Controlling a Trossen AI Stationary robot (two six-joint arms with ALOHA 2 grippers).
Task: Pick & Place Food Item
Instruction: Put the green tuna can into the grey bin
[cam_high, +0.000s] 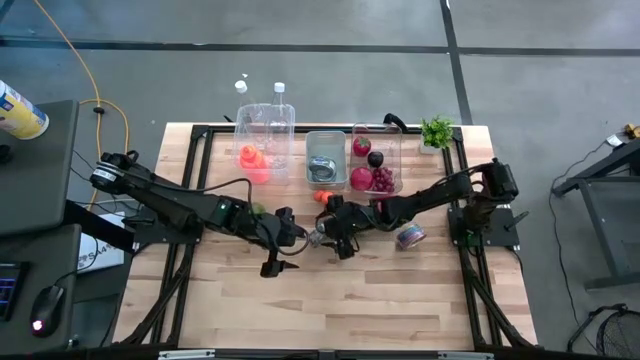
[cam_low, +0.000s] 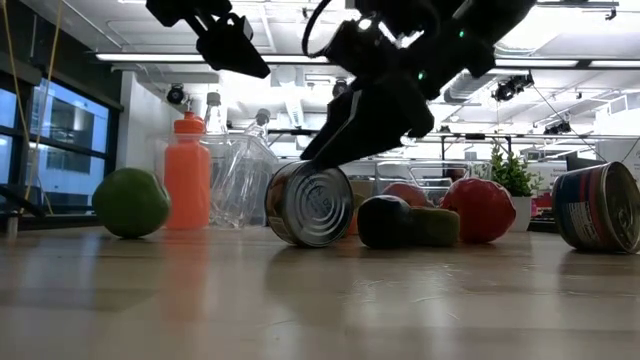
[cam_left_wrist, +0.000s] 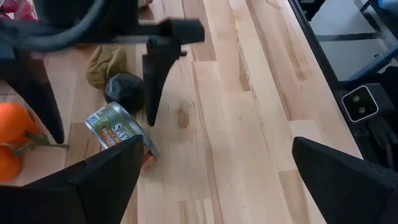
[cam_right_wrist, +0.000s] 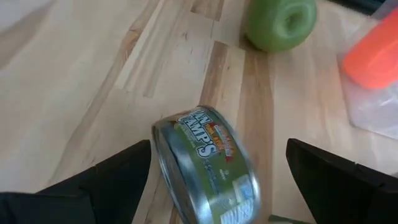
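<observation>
High view: both arms reach to the table's middle. The right gripper (cam_high: 322, 236) hangs over a can (cam_high: 318, 238) lying near the front of three clear bins (cam_high: 325, 160); the left gripper (cam_high: 283, 245) waits just beside it. A second can (cam_high: 409, 236) lies well apart, toward the right arm's base.

Low view: the can (cam_low: 310, 203) lies on its side on the wood, the right gripper (cam_low: 350, 135) just above it, seemingly touching its top. An apple (cam_low: 131, 202), an orange bottle (cam_low: 187, 172) and a dark fruit (cam_low: 386, 221) stand around it.

Left wrist view: the left fingers (cam_left_wrist: 106, 180) stand wide apart, holding nothing; the can (cam_left_wrist: 121, 132) lies ahead of them beside the right arm's finger.

Right wrist view: the right fingers (cam_right_wrist: 106, 177) stand apart on either side of the can (cam_right_wrist: 208, 165), not closed on it.

Progress: judged early. The can is straddled but not yet gripped or lifted; grasp, carry and placement remain.
</observation>
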